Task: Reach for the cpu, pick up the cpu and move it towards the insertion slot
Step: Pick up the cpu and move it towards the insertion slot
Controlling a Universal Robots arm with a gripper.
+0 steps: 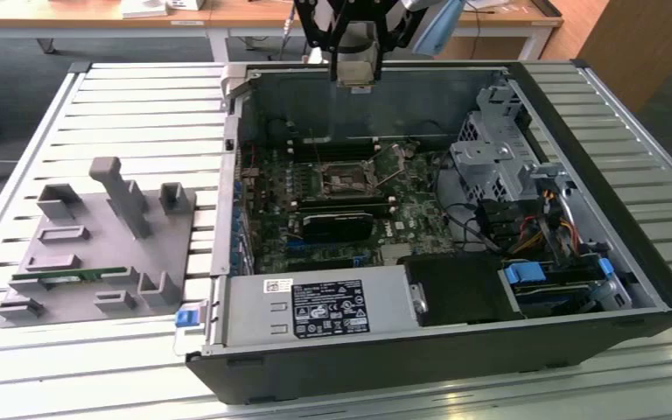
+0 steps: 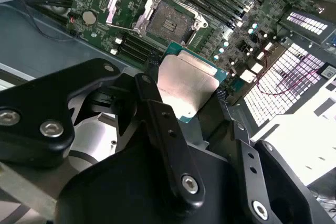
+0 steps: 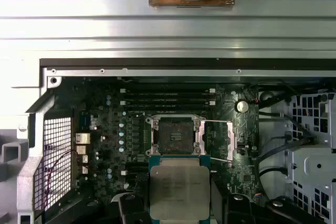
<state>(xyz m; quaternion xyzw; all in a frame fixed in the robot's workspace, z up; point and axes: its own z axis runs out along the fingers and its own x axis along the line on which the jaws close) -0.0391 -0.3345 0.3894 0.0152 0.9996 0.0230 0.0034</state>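
Observation:
My gripper [image 1: 356, 70] hangs above the motherboard in the open computer case. It is shut on the cpu [image 2: 189, 83], a flat square chip with a silver top and a thin green rim. In both wrist views the black fingers [image 2: 152, 100] press on two opposite edges of the cpu [image 3: 179, 191]. The insertion slot [image 3: 176, 136] is a dark square socket in a silvery frame on the motherboard, with its retention frame swung open. The chip hovers well above the board and roughly over the insertion slot [image 1: 342, 181] [image 2: 168, 22].
The case walls [image 1: 234, 131] ring the board. A metal drive cage [image 1: 493, 162] and loose cables [image 1: 511, 227] stand at the exterior view's right. Long black memory slots [image 3: 168, 98] flank the socket. A grey tray [image 1: 91, 254] holding a green memory stick [image 1: 67, 277] lies on the slatted table.

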